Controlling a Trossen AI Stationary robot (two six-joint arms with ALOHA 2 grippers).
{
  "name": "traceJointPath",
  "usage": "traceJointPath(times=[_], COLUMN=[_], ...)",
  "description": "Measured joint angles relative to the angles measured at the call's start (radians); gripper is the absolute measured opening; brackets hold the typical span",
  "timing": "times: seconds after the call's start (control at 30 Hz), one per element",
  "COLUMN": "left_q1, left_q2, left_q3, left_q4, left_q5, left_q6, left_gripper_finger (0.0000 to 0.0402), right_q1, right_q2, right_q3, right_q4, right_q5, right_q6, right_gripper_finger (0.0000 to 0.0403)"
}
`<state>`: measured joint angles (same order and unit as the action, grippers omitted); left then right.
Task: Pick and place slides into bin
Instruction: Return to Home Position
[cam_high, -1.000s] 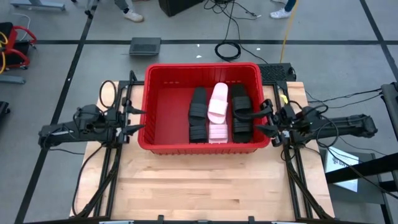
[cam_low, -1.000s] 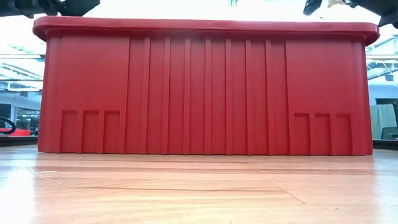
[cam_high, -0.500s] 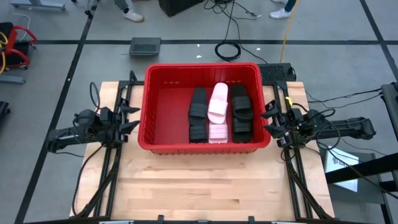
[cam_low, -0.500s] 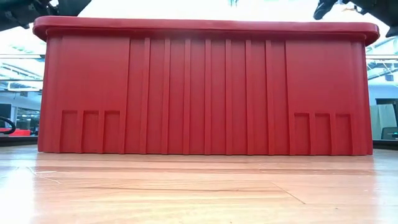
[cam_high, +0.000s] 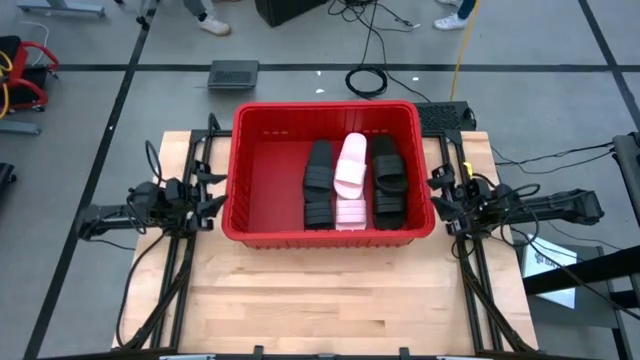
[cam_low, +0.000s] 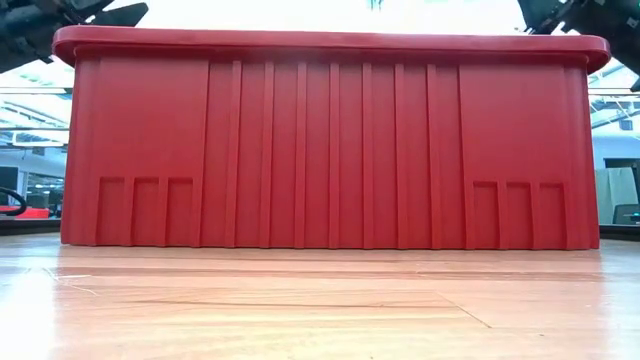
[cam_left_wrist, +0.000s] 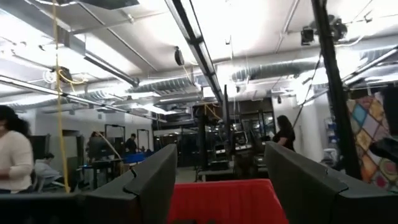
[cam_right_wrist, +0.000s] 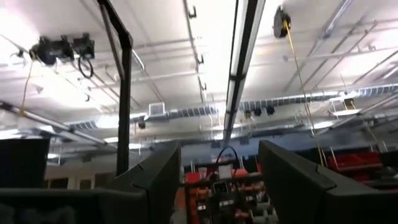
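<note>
The red bin (cam_high: 235, 215) stands at the middle of the table's far half. Several slides lie inside it at its right: black ones (cam_high: 318, 180) (cam_high: 388, 180) and pale pink ones (cam_high: 350, 170) between them, stacked on one another on the bin's floor. My left gripper (cam_high: 212, 190) is drawn back just outside the bin's left wall, open, tipped upward with nothing between its fingers (cam_left_wrist: 149, 186). My right gripper (cam_high: 440, 195) sits just outside the bin's right wall, open too, tipped upward at the ceiling (cam_right_wrist: 292, 180).
The bin's near wall (cam_low: 330, 140) fills the low view. Bare wooden table (cam_high: 330, 300) lies in front of the bin. Cables and arm frames run along both table sides. People (cam_left_wrist: 12, 149) stand in the room beyond the table.
Both arms have shifted slightly away from the bin: my left gripper toward the table's left edge, my right toward the right edge. Both grippers have tipped upward. The slides in the bin have stayed as they were.
</note>
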<state>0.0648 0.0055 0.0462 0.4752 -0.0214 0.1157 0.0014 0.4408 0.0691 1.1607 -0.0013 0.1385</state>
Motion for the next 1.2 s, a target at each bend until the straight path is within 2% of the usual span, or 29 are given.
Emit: traceJointPath(times=[0.13, 0.57, 1.0, 1.2], left_q1=[-0.03, -0.115, -0.148, -0.148], left_q2=[0.0, 0.0, 0.001, 0.0], left_q3=[0.0, 0.0, 0.0, 0.0], left_q4=[-0.005, -0.073, -0.199, -0.238], left_q5=[-0.064, -0.16, -0.265, -0.269], left_q6=[0.011, 0.047, 0.055, 0.038], left_gripper_finger=[0.025, 0.025, 0.025, 0.025], right_q1=[0.0, 0.0, 0.0, 0.0], right_q2=[-0.001, 0.0, 0.0, 0.0], right_q3=[-0.034, -0.039, -0.04, -0.04], right_q4=[0.049, -0.004, -0.121, -0.228], right_q5=[0.0, -0.001, 0.0, 0.0], right_q6=[0.006, -0.018, -0.049, -0.106], right_gripper_finger=[0.0208, 0.0208, 0.0208, 0.0208])
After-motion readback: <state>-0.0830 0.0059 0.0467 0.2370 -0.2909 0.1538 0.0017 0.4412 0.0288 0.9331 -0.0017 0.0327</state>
